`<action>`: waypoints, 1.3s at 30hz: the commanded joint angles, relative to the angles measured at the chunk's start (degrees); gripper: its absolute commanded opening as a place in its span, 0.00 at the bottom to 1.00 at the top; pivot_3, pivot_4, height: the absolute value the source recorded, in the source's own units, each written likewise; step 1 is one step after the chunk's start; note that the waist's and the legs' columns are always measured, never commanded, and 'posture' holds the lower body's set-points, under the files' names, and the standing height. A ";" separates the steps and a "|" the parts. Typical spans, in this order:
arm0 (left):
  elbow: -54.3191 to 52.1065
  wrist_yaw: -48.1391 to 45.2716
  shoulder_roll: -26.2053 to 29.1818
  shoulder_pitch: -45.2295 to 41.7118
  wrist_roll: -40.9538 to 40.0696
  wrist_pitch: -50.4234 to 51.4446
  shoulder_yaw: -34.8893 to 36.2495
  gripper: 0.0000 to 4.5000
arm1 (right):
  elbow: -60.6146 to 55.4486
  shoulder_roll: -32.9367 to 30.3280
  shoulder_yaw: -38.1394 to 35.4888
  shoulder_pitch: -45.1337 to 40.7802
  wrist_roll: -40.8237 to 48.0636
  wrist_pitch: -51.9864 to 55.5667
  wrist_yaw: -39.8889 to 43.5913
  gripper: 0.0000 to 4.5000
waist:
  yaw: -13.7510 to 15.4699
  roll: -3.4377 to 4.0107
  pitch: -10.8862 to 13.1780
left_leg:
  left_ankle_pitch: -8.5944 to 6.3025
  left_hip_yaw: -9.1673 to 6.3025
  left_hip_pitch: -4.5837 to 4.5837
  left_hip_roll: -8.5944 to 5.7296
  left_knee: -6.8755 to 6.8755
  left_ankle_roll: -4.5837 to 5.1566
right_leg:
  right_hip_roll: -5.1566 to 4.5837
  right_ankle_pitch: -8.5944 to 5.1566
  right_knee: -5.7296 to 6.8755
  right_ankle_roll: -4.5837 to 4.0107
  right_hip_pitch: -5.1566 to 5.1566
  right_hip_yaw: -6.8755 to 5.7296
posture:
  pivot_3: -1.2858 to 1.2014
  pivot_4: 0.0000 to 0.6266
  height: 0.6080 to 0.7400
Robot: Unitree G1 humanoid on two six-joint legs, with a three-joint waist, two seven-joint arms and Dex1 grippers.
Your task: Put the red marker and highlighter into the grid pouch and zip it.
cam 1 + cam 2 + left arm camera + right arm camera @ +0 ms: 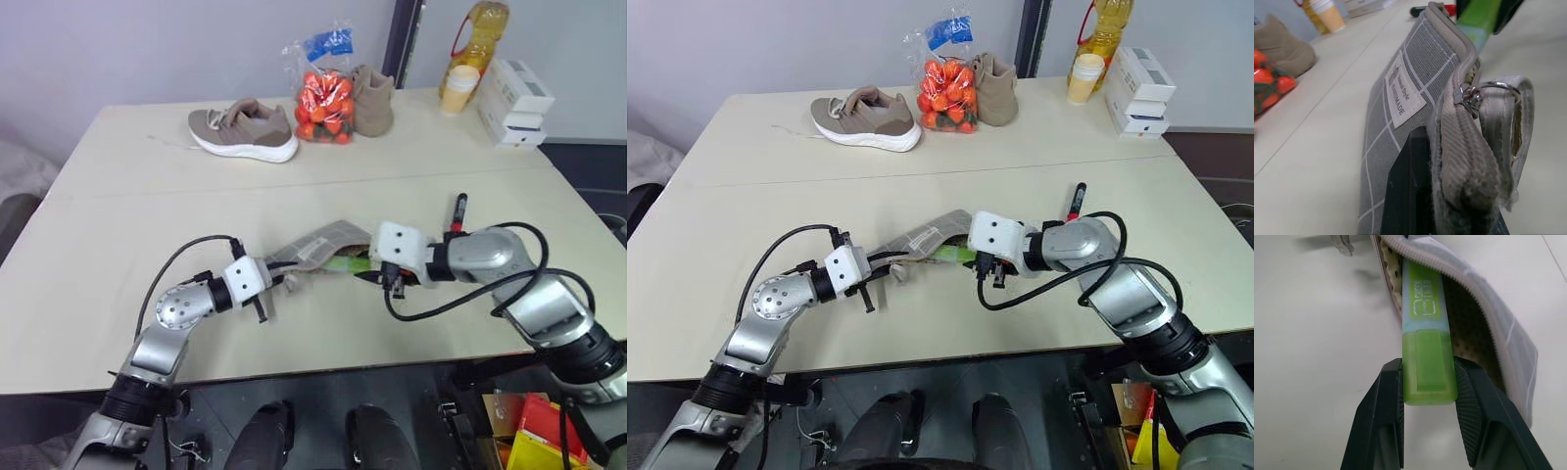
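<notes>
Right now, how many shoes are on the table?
2. A low tan sneaker with a white sole lies at the far side of the table, left of the bag of red fruit. A second tan shoe sits just right of the bag, partly hidden.

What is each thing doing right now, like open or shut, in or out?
grid pouch: unzipped, mouth open, lifted at one end
highlighter: partly inside the pouch mouth
red marker: lying on the table, outside the pouch
left claw: shut on the grid pouch
right claw: shut on the highlighter
bag of tomatoes: closed
</notes>
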 commanded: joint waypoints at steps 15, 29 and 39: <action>-0.05 6.43 -5.34 -1.00 -1.98 3.50 1.77 0.00 | 2.43 1.83 -21.45 5.78 5.86 3.85 -6.38 0.99 | 0.30 -0.01 0.00 | 0.00 -0.03 -0.04 -0.01 0.04 0.00 | 0.00 0.01 -0.01 0.01 0.01 -0.01 | 0.52 0.24 1.00; 2.38 18.71 -13.95 -3.95 1.31 7.49 1.16 0.00 | 33.76 15.44 -36.21 -1.81 2.95 9.67 -38.28 0.99 | 0.94 -0.02 -0.01 | 0.03 0.09 0.07 -0.02 0.07 -0.02 | 0.06 0.07 0.13 0.06 0.01 0.06 | 0.52 0.24 1.00; 2.90 18.45 -12.26 -3.35 1.82 7.46 1.40 0.00 | 40.14 18.06 -38.04 -3.03 5.16 7.80 -42.12 0.46 | 0.51 0.01 -0.03 | 0.04 0.11 0.09 -0.02 0.08 -0.01 | 0.09 0.07 0.17 0.07 0.04 0.07 | 0.52 0.24 1.00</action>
